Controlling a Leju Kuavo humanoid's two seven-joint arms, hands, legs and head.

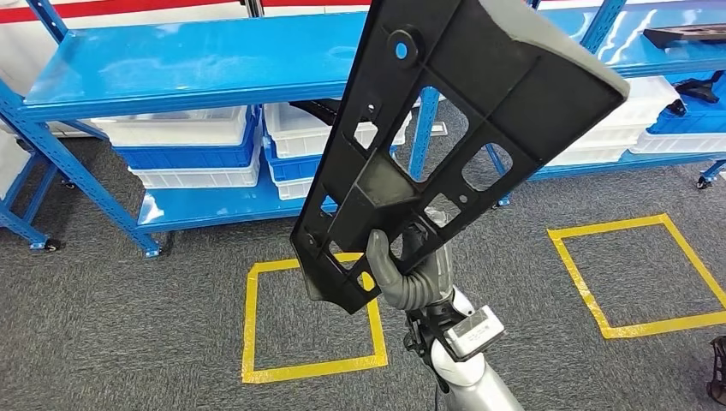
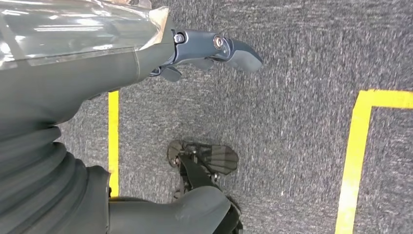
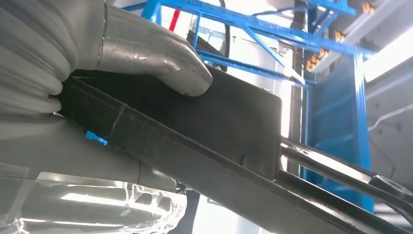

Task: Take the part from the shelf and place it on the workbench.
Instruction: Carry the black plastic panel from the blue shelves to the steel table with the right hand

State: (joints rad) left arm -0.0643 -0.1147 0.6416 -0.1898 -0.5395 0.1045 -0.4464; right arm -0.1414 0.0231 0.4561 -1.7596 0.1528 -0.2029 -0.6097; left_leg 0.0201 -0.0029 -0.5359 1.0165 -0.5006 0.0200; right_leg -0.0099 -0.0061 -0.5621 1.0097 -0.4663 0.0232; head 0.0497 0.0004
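The robot's right hand [image 1: 402, 270] grips the lower end of a long black plastic part [image 1: 454, 128], its thumb [image 3: 160, 63] pressed flat on one face, and the part rises tilted up and away from that hand, in front of the blue shelf [image 1: 197, 73] with its white bins [image 1: 180, 128]. The left hand [image 2: 204, 51] hangs over grey carpet [image 2: 292, 122] marked with yellow tape [image 2: 113, 141], holding nothing, its dark fingers loosely apart. A yellow tape square [image 1: 312, 317] lies on the floor just beyond the right hand.
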